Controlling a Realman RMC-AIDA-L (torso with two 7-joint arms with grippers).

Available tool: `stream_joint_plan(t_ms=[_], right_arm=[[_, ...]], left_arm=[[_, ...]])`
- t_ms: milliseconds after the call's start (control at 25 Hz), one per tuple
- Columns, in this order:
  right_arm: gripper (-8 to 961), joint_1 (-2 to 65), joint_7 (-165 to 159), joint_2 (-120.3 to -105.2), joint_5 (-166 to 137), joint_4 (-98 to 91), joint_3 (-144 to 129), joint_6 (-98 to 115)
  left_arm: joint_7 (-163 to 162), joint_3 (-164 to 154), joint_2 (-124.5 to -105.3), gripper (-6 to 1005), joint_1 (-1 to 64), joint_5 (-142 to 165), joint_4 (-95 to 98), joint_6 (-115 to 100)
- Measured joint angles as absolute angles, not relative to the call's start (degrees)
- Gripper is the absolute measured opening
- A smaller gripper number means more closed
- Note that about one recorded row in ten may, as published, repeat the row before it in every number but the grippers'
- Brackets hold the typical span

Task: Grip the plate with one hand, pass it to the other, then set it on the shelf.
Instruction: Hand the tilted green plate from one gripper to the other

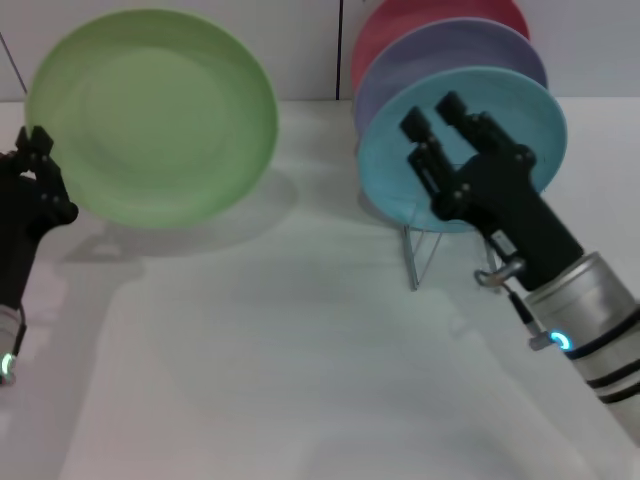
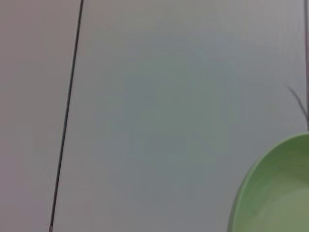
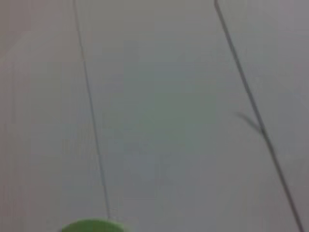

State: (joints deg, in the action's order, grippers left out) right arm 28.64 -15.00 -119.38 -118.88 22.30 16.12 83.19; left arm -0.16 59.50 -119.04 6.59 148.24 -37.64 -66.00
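**Operator:** Report the position of the plate and the state of each end effector.

**Technician:** The plate (image 1: 152, 116) is held off the bench (image 1: 300, 380), tilted with its face toward the head camera. The left end effector (image 1: 38, 165) pinches its rim at the robot's left. The right end effector (image 1: 432, 115) is raised in front of the turquoise plate (image 1: 520, 115), fingers spread, holding nothing. It stands well apart from the green plate.

**Operator:** State of the shelf?

**Technician:** The shelf (image 1: 418, 250) already carries the turquoise plate, a lavender plate (image 1: 440, 55) and a red plate (image 1: 400, 25) behind it. Only the front wire legs show.

**Operator:** Failure modes from this point?

**Technician:** In my judgement there are three. The edge-only grip may let the plate pivot or slip during the hand-over. The right end effector sits close to the turquoise plate, so a careless move could knock the loaded shelf. A free slot cannot be confirmed, so placement may collide with a stored plate.

**Operator:** View differences?

**Technician:** Only the head view shows both arms, the shelf and the grip. The left wrist view shows just an arc of green rim against the wall. The right wrist view shows a sliver of green at its edge and no fingers.
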Motion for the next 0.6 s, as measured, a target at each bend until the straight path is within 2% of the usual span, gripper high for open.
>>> stream_joint_plan(t_ms=[600], right_arm=[[445, 30.12, -11.74, -119.55, -119.91, 26.10, 16.42, 72.55]], left_arm=[[7.00, 47.21, -119.09, 36, 6.40, 138.31, -37.31, -70.45]])
